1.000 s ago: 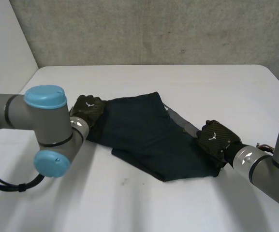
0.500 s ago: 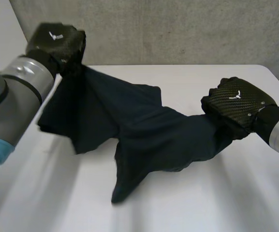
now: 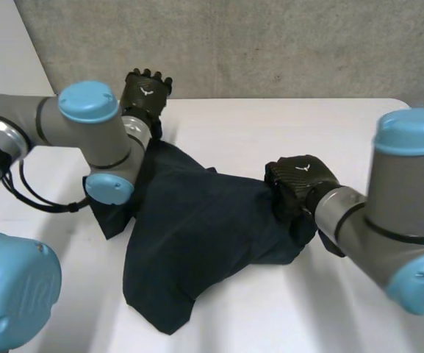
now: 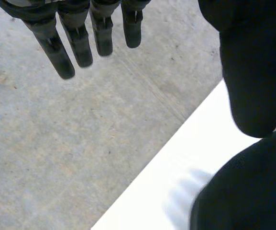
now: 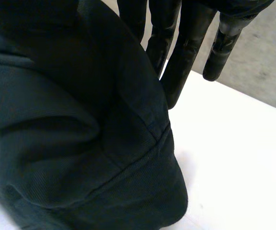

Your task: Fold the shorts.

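So the left robot hand [image 3: 146, 94] has let go after that big lift: fingers straight, holding nothing, parked at 11 o'clock of the shorts [image 3: 197, 228], which have flopped into a rumpled heap on the surface [image 3: 270, 132]. The right robot hand [image 3: 300, 182] at their 3 o'clock edge still seems to pinch cloth between straight fingers and thumb, so I'd say no tidy fold yet.
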Tool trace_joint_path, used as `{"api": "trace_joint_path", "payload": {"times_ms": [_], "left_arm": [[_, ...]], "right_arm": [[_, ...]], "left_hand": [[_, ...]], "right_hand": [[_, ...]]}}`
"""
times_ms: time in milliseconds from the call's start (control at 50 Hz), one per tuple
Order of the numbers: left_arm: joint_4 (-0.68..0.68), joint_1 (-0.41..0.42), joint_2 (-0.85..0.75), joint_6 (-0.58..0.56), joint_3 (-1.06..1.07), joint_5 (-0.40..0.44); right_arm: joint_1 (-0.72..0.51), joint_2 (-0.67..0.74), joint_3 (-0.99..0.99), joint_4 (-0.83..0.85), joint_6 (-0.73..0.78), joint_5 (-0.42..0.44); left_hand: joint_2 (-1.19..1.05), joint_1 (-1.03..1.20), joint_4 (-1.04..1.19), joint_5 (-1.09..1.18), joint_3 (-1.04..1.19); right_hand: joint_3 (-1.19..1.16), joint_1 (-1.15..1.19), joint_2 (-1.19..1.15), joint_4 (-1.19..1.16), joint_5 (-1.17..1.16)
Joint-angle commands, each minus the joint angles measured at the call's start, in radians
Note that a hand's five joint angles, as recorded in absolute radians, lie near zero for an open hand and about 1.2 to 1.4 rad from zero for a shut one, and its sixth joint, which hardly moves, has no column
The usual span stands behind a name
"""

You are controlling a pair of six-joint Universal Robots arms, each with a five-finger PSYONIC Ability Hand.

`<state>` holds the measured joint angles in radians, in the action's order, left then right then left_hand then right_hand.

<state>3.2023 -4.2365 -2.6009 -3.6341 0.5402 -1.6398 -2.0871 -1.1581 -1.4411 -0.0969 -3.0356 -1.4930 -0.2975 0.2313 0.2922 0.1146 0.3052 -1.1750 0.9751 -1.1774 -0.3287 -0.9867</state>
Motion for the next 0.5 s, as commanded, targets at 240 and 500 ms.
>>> {"api": "trace_joint_path", "payload": {"times_ms": [240,500], "left_arm": [[-0.266,0.021,0.727,0.446,0.826,-0.144],[-0.196,0.133,0.819,0.558,1.215,-0.14]], "right_arm": [[-0.044,0.081,0.03,0.108,-0.081,-0.13],[-0.071,0.098,0.065,0.101,-0.081,-0.135]], "left_hand": [[-0.069,0.135,0.074,0.077,0.061],[-0.075,0.141,0.08,0.083,0.067]], "right_hand": [[-0.221,0.421,-0.219,-1.068,-0.235],[-0.221,0.421,-0.219,-1.068,-0.235]]}}
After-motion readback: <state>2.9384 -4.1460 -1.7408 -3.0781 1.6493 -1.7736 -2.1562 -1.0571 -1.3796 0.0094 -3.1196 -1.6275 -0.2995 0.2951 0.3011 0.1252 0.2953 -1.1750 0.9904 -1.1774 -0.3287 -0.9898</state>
